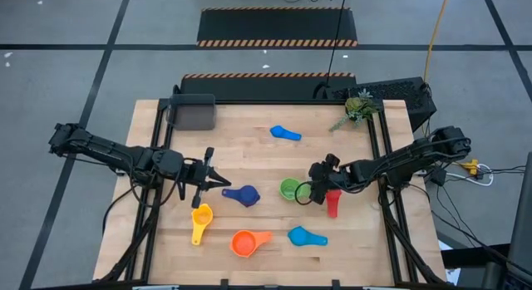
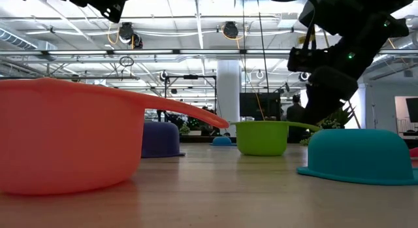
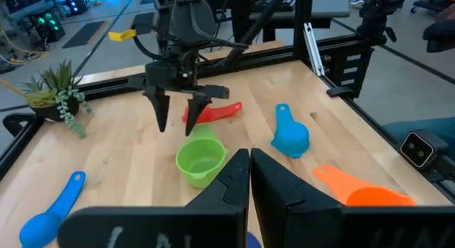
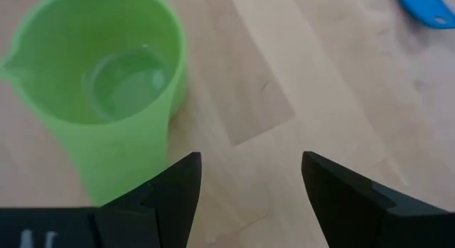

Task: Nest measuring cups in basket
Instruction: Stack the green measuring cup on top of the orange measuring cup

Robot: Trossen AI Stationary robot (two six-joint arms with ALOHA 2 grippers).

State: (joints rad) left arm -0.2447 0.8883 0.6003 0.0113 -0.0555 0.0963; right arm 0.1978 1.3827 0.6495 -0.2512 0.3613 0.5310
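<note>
The right end effector (image 1: 313,193), fingers wide, hangs beside the upright green cup (image 1: 290,189) mid-counter, red cup (image 1: 333,203) just beside, while the left end effector (image 1: 218,180), pinched shut, points at the dark blue cup (image 1: 243,194).

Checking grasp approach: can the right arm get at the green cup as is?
Probably yes. The right end effector is open, right beside the upright green cup, with only bare wood between them; the red cup lies to the right of it.
</note>
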